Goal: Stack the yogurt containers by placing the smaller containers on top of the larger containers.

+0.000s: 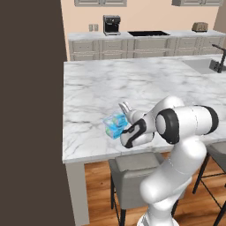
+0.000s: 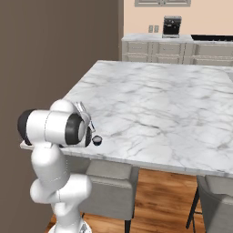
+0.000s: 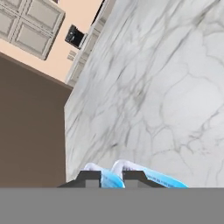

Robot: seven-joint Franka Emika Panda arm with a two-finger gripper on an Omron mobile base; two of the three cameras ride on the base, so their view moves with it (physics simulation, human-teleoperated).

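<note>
The tool point(image 3: 112, 177) is seen open at the bottom centre of the hand view, with the blue yogurt pack point(image 1: 115, 125) showing between its fingers. The pack lies centre-left on the marble bench point(image 1: 145, 84). The dark cup point(image 2: 97, 140) sits left of centre in the right base view.

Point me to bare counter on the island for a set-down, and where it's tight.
Free: the marble island is bare from the yogurt pack back to its far edge, and right toward the sink. Crowded: the near left corner, where the yogurt pack, the open gripper and the small dark cup sit together.
</note>
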